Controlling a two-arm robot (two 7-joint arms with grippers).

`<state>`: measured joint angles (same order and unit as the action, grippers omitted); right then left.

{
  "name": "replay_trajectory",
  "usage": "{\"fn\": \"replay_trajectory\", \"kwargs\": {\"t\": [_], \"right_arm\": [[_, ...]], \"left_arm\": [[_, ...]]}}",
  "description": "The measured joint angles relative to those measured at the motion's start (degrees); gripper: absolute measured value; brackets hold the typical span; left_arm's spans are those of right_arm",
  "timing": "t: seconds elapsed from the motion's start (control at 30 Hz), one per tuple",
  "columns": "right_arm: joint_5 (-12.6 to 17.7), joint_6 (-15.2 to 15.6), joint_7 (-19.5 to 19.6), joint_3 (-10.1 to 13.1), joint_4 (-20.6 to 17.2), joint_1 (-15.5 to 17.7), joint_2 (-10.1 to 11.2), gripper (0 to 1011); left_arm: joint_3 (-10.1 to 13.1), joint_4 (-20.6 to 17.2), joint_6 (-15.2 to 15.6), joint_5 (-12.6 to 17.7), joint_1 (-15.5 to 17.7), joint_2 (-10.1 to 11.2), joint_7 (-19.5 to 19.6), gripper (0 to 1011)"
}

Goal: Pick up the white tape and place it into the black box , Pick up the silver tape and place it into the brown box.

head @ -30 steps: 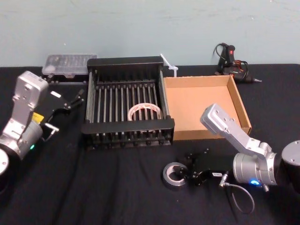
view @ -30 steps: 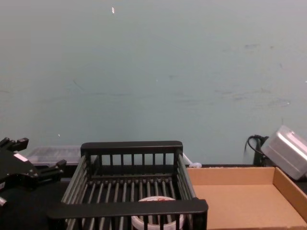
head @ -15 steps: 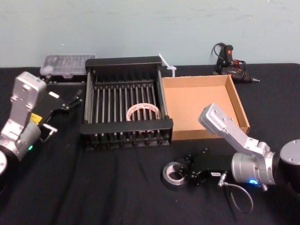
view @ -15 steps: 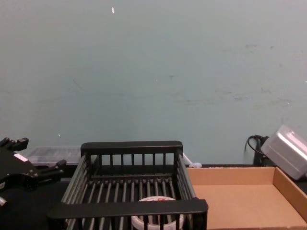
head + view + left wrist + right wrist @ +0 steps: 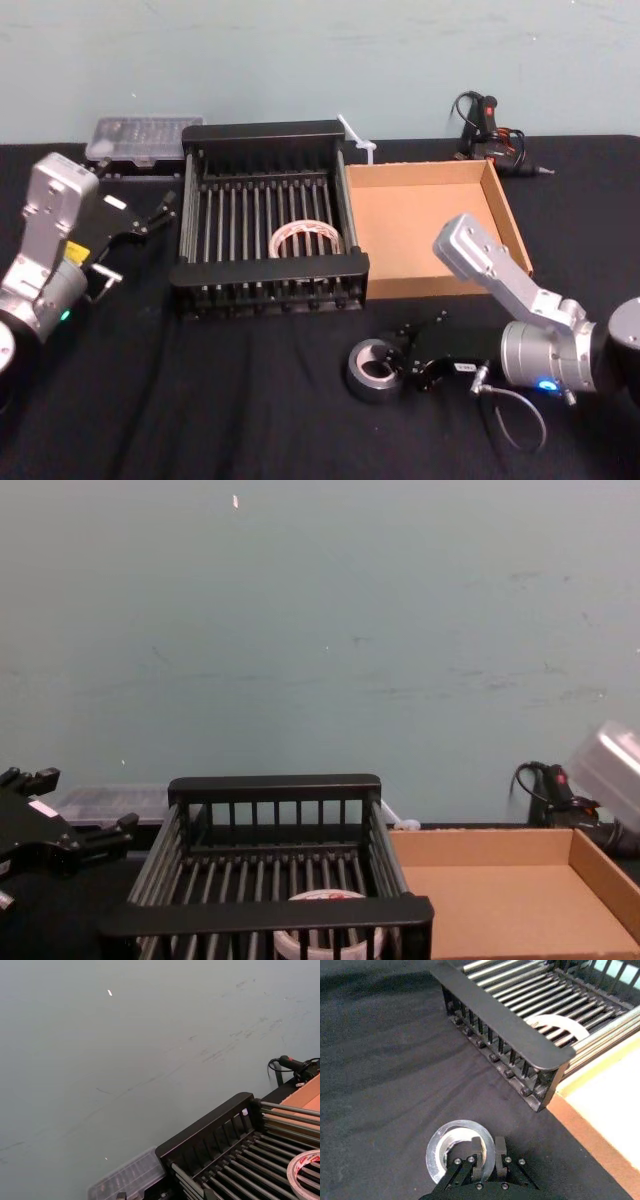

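Gripping silver tape (image 5: pixel 460 1155): right hand (image 5: pixel 487 1156).

Black box (image 5: pixel 268 258) at counter (image 5: pixel 220 400) centre; white tape (image 5: pixel 305 240) inside it, toward the near-right corner. Brown box (image 5: pixel 425 225) touching it at 3 o'clock. Silver tape (image 5: pixel 376 369) on the counter at 5 o'clock from the black box, near side of the brown box. Plastic case (image 5: pixel 143 138) at 10 o'clock; glue gun (image 5: pixel 490 125) at 2 o'clock, behind the brown box.

Black table (image 5: pixel 200 400) bears black box (image 5: pixel 268 286), brown box (image 5: pixel 420 285).
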<state>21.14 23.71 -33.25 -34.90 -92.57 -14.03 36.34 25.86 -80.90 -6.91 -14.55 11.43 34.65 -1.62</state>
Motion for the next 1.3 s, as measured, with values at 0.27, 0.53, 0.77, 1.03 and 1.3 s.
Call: {"fn": "replay_trajectory", "kwargs": {"t": [0.27, 0.53, 0.77, 1.03, 1.3], "right_arm": [[1.33, -0.33, 1.6, 2.17, -2.52, 1.23, 1.35, 160], [1.99, -0.16, 4.39, 4.89, -3.11, 1.66, 1.84, 160], [1.89, 0.48, 7.49, 7.41, -1.55, 1.09, 0.96, 161], [0.77, 1.51, 9.69, 9.55, 2.08, -1.29, -1.04, 160], [-0.71, 1.92, 10.62, 10.57, 5.98, -4.1, -3.24, 160]], "left_arm": [[0.0, 0.0, 0.0, 0.0, 0.0, 0.0, 0.0, 1001], [0.0, 0.0, 0.0, 0.0, 0.0, 0.0, 0.0, 1001], [0.0, 0.0, 0.0, 0.0, 0.0, 0.0, 0.0, 1001], [0.0, 0.0, 0.0, 0.0, 0.0, 0.0, 0.0, 1001], [0.0, 0.0, 0.0, 0.0, 0.0, 0.0, 0.0, 1001]]}}
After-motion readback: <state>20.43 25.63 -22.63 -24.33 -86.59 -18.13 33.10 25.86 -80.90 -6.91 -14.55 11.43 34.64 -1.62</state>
